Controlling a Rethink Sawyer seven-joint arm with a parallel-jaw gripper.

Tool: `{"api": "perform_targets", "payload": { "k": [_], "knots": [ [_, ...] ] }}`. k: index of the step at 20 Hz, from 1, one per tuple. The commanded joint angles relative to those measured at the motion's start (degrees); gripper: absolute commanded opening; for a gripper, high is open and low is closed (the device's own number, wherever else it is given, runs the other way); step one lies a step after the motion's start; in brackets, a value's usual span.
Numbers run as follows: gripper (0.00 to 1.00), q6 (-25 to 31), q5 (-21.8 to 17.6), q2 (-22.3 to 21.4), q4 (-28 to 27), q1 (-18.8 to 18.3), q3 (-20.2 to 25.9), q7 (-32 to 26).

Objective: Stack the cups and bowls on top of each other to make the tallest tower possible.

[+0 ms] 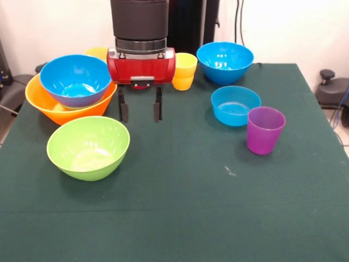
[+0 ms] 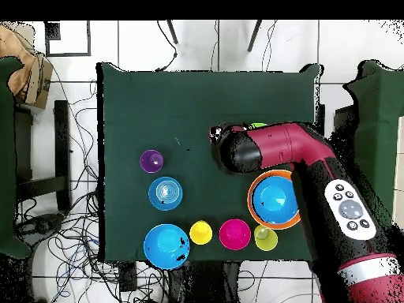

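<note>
Gripper (image 1: 140,112) hangs open and empty over the tabletop (image 1: 180,207), beside the blue bowl (image 1: 76,81) nested in orange bowl (image 1: 54,109)

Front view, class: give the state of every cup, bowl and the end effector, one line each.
End effector: open, empty.
Orange bowl: holds a blue bowl.
Lime green bowl: upright, empty.
Far blue bowl: empty.
Shallow blue bowl: empty.
Purple cup: upright.
Yellow cup: upright.

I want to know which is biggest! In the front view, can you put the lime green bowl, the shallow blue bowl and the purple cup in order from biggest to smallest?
1. Lime green bowl, clearly the widest.
2. Shallow blue bowl.
3. Purple cup, narrowest, though it stands taller than the shallow bowl.
</note>
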Motion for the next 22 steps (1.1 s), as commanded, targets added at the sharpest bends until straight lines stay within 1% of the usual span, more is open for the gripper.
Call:
{"api": "perform_targets", "payload": {
  "k": [1,3,5,9,14,19,22],
  "knots": [
    [1.00,11.8,5.1,1.8,-2.1,2.5,-4.5,2.3],
    [1.00,8.3,2.6,3.9,-2.9,2.1,-6.0,2.3],
    [1.00,5.7,0.5,5.6,-3.6,1.4,-7.0,0.9],
    [1.00,3.2,-0.2,6.2,-3.0,0.0,-7.4,-0.5],
    [1.00,1.4,-1.2,7.5,-3.2,0.5,-8.7,-0.1],
    [1.00,0.2,-1.3,8.4,-3.4,-0.1,-9.0,-1.1],
    [1.00,-0.5,-1.7,8.8,-3.4,0.2,-9.6,-1.0]
  ]
}}
